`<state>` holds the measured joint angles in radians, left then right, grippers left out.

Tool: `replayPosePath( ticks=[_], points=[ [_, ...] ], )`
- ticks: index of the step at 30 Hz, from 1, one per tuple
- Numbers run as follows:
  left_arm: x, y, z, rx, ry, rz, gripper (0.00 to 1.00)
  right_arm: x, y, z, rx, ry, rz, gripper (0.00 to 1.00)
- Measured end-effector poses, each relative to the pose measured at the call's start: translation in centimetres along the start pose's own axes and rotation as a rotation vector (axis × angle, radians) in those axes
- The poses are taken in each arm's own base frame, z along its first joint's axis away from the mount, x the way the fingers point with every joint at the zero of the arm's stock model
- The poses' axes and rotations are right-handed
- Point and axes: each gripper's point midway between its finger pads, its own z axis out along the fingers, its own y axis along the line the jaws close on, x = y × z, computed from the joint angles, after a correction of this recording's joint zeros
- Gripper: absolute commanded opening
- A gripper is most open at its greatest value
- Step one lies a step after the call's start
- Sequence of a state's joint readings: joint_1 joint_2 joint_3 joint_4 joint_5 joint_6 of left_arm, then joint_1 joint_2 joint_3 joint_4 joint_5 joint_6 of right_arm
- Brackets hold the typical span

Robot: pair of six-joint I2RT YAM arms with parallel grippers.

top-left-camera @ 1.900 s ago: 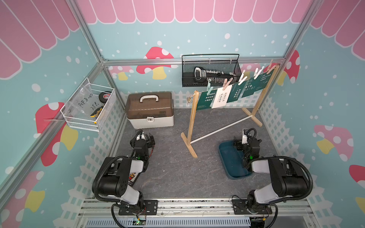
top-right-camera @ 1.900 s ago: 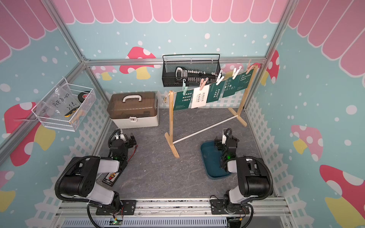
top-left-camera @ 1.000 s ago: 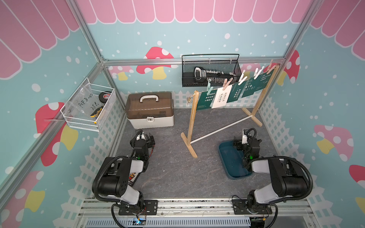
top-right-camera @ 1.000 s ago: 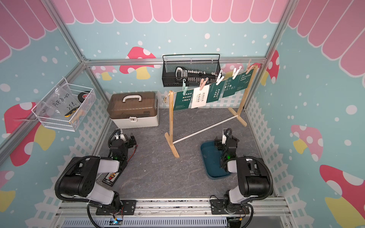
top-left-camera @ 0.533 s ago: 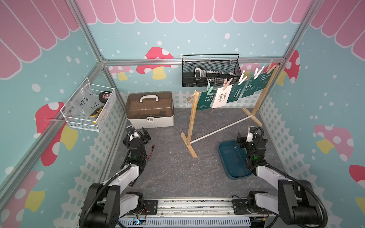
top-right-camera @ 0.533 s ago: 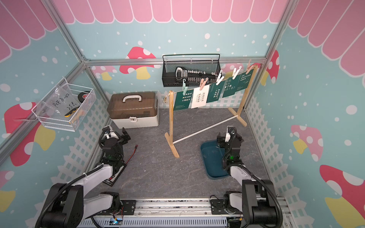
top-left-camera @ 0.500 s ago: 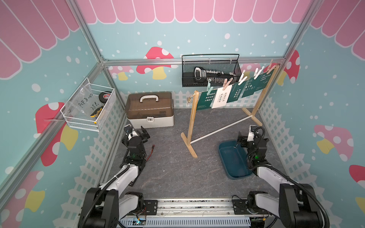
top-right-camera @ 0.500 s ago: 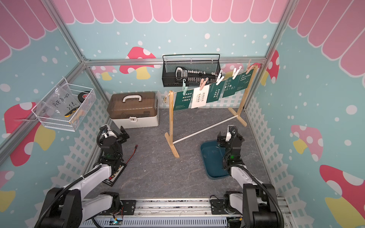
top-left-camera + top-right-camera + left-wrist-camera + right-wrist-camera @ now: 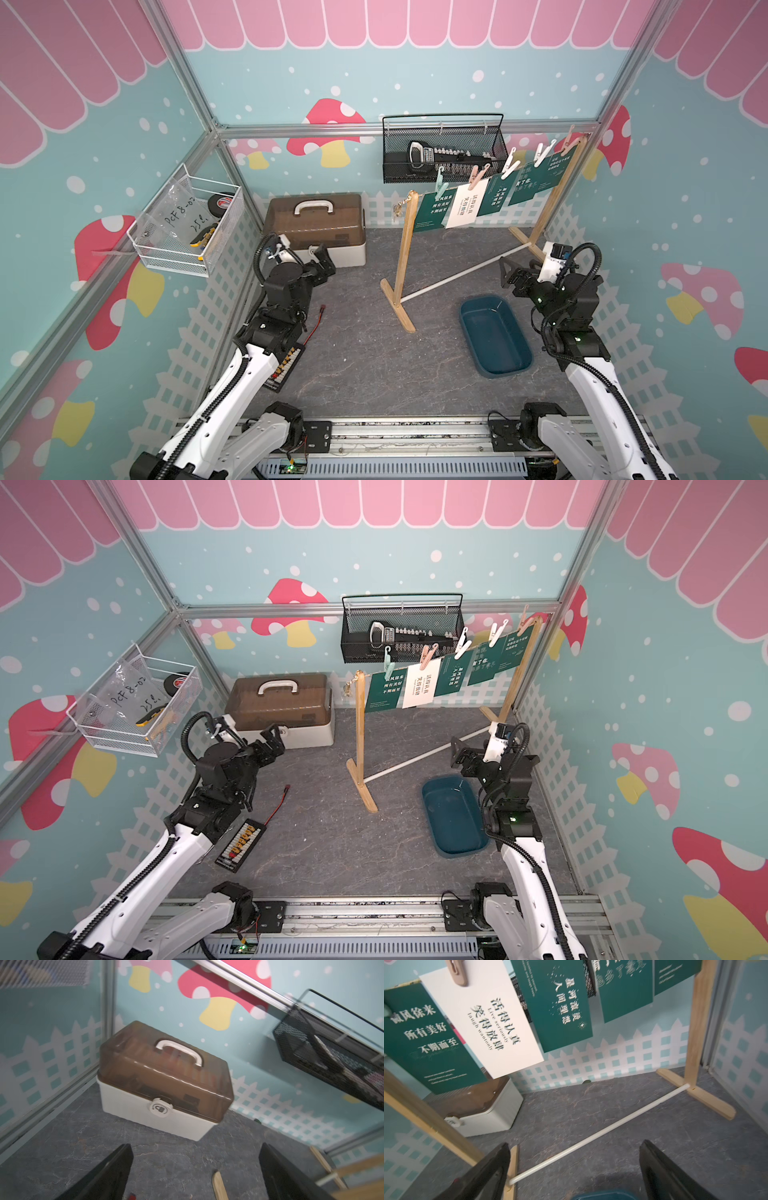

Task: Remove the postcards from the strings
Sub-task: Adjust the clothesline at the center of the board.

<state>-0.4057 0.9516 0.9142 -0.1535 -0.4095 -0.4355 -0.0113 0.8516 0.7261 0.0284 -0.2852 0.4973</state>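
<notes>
Since all five postcards (image 9: 492, 197) are hanging pinned along the string (image 9: 372, 673), upper right of centre in both top views, nothing of the task is reading as done; every card is waiting to come off.

Sweeping left to right:

- Far left: a white wire basket (image 9: 178, 259) is hanging on the wall, well apart from the work.
- Left of centre: the left gripper (image 9: 325, 259) is hovering just in front of the brown-lidded storage case (image 9: 316, 220), jaws standing wide and carrying nothing. Its wrist view is facing the case, not the cards.
- Lower left: a black connector strip (image 9: 241, 845) is lying on the floor beside that arm.
- Centre: the near wooden post (image 9: 402, 249) is carrying the string's lower end. One dark green card (image 9: 432, 210) is hanging first, then the white card (image 9: 465, 203). Three more green ones are climbing toward the far post (image 9: 559, 191) at upper right.
- Pastel clothespins (image 9: 478, 175) are biting each card's top edge. I am judging these the main obstacle to a clean pull.
- A black mesh basket (image 9: 395, 166) is hanging close behind the line, probably crowding any reach from above.
- A white rod (image 9: 457, 276) is joining the post feet.
- Right of centre: an empty blue tray (image 9: 494, 332) is sitting on the floor, likely the drop spot.
- Just up and right of the tray in the frame, the right gripper (image 9: 515, 270) is hovering, jaws spread wide and empty. Its wrist view is looking up at the card faces, well short of them.
</notes>
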Motion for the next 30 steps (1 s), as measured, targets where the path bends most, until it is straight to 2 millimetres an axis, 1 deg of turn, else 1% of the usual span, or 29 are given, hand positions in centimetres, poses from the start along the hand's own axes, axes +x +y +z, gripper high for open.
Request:
replayPosePath(
  ticks=[2,4,6,7,9,11,13,15,16,18,20,22,26,30],
  points=[
    [0.9,-4.3,-1.8,0.111,0.030,0.065,0.99,1.4,0.5,0.0,-0.035,0.064,0.036,0.92],
    [2.4,-7.0,-3.1,0.190,0.066,0.124,0.99,2.7,0.7,-0.1,-0.051,0.121,0.065,0.92],
    [4.2,-8.8,-3.6,0.236,0.105,0.178,0.99,3.6,0.8,-0.3,-0.060,0.160,0.081,0.92],
    [5.3,-9.7,-3.5,0.253,0.127,0.206,0.99,3.9,0.9,-0.3,-0.063,0.173,0.086,0.92],
    [7.2,-10.9,-2.6,0.268,0.166,0.247,0.98,4.3,0.9,-0.4,-0.067,0.190,0.092,0.92],
    [9.3,-12.0,-1.1,0.274,0.205,0.279,0.97,4.6,0.9,-0.4,-0.067,0.202,0.096,0.92],
    [11.1,-13.0,0.2,0.280,0.232,0.296,0.96,4.8,0.9,-0.5,-0.067,0.208,0.098,0.92],
    [12.4,-14.1,1.4,0.287,0.250,0.313,0.95,4.8,0.9,-0.5,-0.067,0.209,0.099,0.92],
    [12.8,-14.9,2.0,0.292,0.253,0.320,0.93,4.8,0.9,-0.5,-0.067,0.210,0.099,0.92],
    [13.2,-16.3,2.9,0.304,0.249,0.323,0.87,4.9,0.9,-0.5,-0.066,0.212,0.100,0.92],
    [13.1,-17.4,3.6,0.310,0.232,0.317,0.86,5.0,0.8,-0.5,-0.066,0.215,0.101,0.92],
    [12.9,-17.9,4.0,0.306,0.208,0.309,0.84,5.1,0.8,-0.5,-0.067,0.218,0.103,0.92],
    [12.7,-18.2,4.8,0.285,0.162,0.296,0.79,5.2,0.9,-0.5,-0.070,0.221,0.104,0.92],
    [12.5,-18.5,5.5,0.267,0.140,0.303,0.68,5.2,0.9,-0.5,-0.074,0.223,0.104,0.92]
  ],
)
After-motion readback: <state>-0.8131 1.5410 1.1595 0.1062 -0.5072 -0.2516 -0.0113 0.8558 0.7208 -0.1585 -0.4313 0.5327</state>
